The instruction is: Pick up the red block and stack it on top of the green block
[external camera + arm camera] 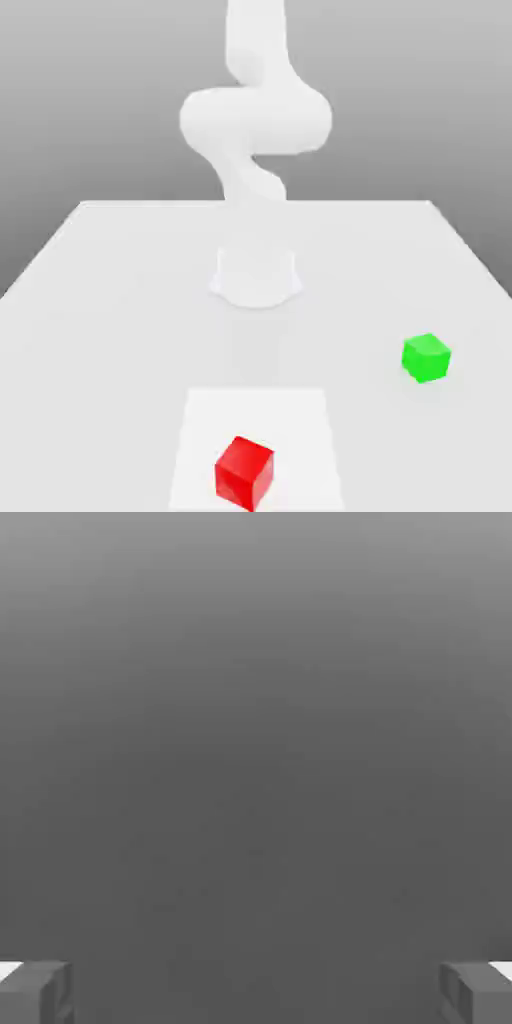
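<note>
Item, one white square patch, flat on the table, below the arm and toward the camera in the exterior view; perhaps a marked area for starting or working, though nothing confirms it. Item, one red block, resting on that patch near its front edge, turned so that a corner faces the camera; probably set there as the piece to be fetched, and the angle suggests the wrist will need turning before a grip. Item, one robot arm, white, rising from its base on the table, folded high, likely so held to keep clear of the blocks before a reach. Item, one gripper, its two fingers spread wide, one at each side of the hand view, with bare space between and nothing held. Relative to it, the red block lies well apart, not between the fingers; the exact bearing I cannot tell. Item, one green block, on bare table toward the exterior view's right, also well apart from the gripper, likely placed aside as the stacking base, its top free to receive the red one.
</note>
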`<state>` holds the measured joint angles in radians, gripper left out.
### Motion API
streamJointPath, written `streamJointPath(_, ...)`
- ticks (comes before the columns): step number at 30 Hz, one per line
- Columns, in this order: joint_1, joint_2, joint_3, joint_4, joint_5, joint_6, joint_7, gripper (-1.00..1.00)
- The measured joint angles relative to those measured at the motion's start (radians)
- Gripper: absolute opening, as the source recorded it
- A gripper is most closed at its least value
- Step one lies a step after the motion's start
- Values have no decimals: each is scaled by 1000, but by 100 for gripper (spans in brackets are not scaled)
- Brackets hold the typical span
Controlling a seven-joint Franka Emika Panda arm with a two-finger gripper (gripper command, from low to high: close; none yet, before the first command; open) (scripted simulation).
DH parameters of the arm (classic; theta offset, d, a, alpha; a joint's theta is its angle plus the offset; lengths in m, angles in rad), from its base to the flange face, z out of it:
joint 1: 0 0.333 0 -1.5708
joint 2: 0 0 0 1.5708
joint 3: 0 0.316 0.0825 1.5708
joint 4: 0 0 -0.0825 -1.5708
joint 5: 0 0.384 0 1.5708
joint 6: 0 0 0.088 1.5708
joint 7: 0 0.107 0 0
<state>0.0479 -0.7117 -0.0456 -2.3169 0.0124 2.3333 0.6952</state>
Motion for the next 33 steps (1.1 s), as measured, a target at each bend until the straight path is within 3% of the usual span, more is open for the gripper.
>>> streamJointPath(15, 202, 535, -203, -101, 131, 199, -671, 0)
streamJointPath(21, 211, 743, -209, -142, 157, 280, -918, 0)
streamJointPath(26, 187, 905, -197, -173, 116, 357, -1066, 0)
streamJointPath(30, 145, 1047, -144, -156, 172, 467, -1132, 0)
streamJointPath(31, 132, 1080, -127, -151, 187, 494, -1144, -100)
streamJointPath(33, 132, 1080, -127, -151, 187, 493, -1144, -100)
